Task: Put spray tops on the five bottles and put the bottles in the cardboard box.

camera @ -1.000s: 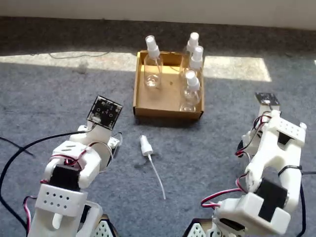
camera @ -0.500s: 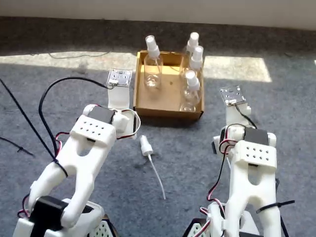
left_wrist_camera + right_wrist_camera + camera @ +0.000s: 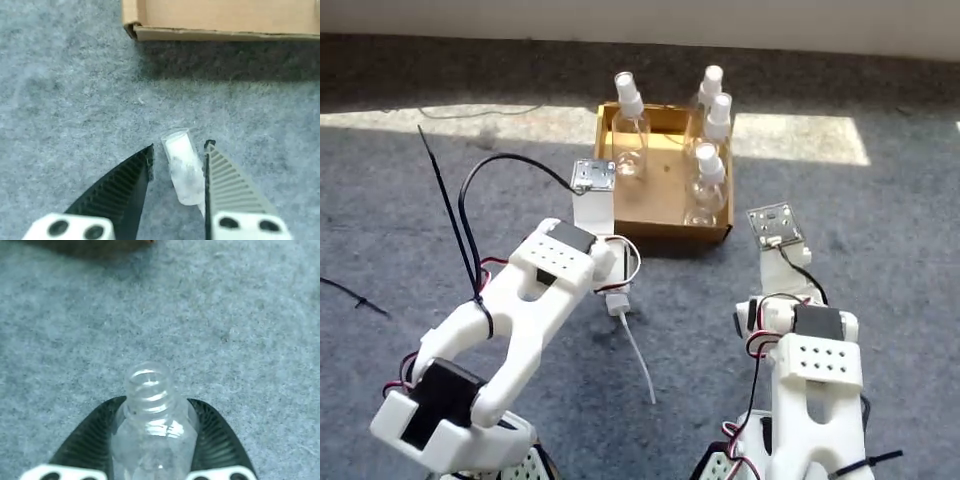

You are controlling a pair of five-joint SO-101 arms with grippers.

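Note:
A white spray top (image 3: pixel 617 302) with a long thin dip tube (image 3: pixel 642 365) lies on the grey carpet just in front of the cardboard box (image 3: pixel 660 232). My left gripper (image 3: pixel 177 151) is open and low over it, one finger on each side of the spray top (image 3: pixel 181 167). My right gripper (image 3: pixel 152 405) is shut on a clear bottle (image 3: pixel 149 412) with a bare threaded neck, held upright above the carpet. In the box stand several clear bottles (image 3: pixel 630 130) with white spray tops on.
The box's front wall (image 3: pixel 220 33) lies close ahead of the left gripper. The right arm (image 3: pixel 800 330) stands right of the box's front corner. A black cable (image 3: pixel 450 220) loops up beside the left arm. Grey carpet lies around the box.
Both arms moved. The left arm swung right and down over the spray top. The right arm drew slightly left and nearer.

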